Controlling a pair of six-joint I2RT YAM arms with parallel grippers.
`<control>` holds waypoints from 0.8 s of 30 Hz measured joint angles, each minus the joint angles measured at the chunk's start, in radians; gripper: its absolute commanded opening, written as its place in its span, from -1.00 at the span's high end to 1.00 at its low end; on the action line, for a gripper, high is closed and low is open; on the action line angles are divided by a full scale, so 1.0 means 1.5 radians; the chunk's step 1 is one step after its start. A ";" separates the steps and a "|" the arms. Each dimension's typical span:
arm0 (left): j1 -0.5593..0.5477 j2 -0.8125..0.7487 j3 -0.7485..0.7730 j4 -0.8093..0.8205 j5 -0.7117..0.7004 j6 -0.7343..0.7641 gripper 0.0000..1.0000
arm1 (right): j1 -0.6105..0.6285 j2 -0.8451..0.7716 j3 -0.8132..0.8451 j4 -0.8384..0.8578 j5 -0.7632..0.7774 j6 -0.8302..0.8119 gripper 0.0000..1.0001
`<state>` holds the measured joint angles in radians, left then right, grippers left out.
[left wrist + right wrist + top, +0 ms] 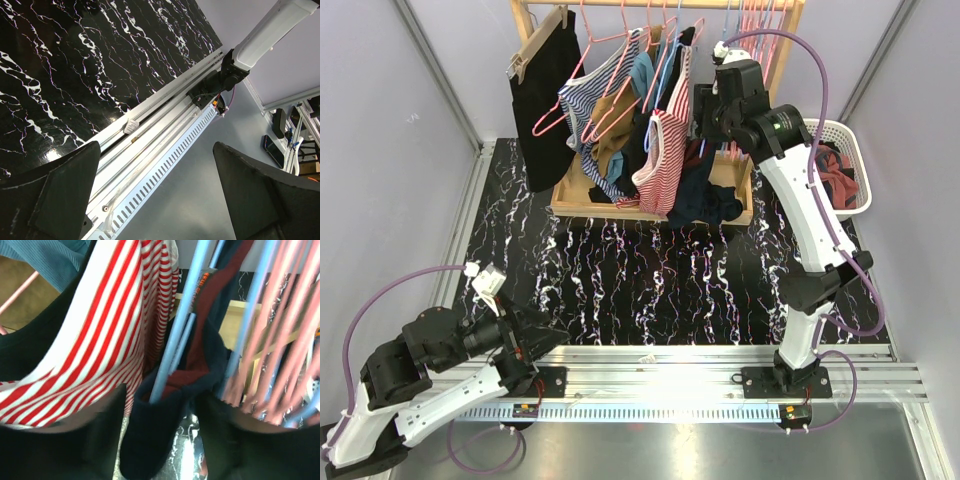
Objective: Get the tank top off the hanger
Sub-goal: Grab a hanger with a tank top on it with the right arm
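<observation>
At the surface's (pixel 620 290) far edge, the right tool (pixel 160 412) straddles the navy tank top (pixel 150 450) to strip it; whether it grips is unclear.

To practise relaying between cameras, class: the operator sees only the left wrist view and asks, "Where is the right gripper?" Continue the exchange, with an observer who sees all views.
Observer: The right gripper is up at the wooden rack, among hanging clothes.
Operator: What sits between its fingers?
Observer: A dark navy garment, with blue hanger bars running into its fold.
Operator: Anything beside it?
Observer: A red-and-white striped top hangs just to its left.
</observation>
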<state>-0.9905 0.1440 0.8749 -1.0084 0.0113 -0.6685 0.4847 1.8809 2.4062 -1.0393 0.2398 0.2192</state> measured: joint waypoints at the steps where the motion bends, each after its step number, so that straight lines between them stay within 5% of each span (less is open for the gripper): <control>1: 0.000 0.000 0.000 0.000 0.000 0.000 -0.98 | -0.001 0.001 0.003 -0.005 0.000 -0.001 -0.34; 9: 0.000 0.000 0.000 0.000 0.000 -0.002 -0.98 | -0.001 0.008 0.038 -0.021 0.001 -0.007 -0.12; 12: 0.000 0.000 0.000 0.000 0.000 -0.002 -0.98 | -0.001 0.013 0.049 -0.031 0.005 -0.011 0.24; 16: 0.000 0.000 0.000 0.000 0.000 -0.002 -0.98 | -0.001 0.017 0.050 -0.046 0.018 -0.014 0.99; 24: 0.000 0.000 0.000 0.001 0.000 -0.002 -0.98 | -0.002 0.013 0.032 -0.028 0.017 -0.053 1.00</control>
<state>-0.9905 0.1440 0.8749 -1.0077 0.0113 -0.6716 0.4824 1.9011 2.4535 -1.0821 0.2649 0.1398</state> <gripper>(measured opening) 0.988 0.095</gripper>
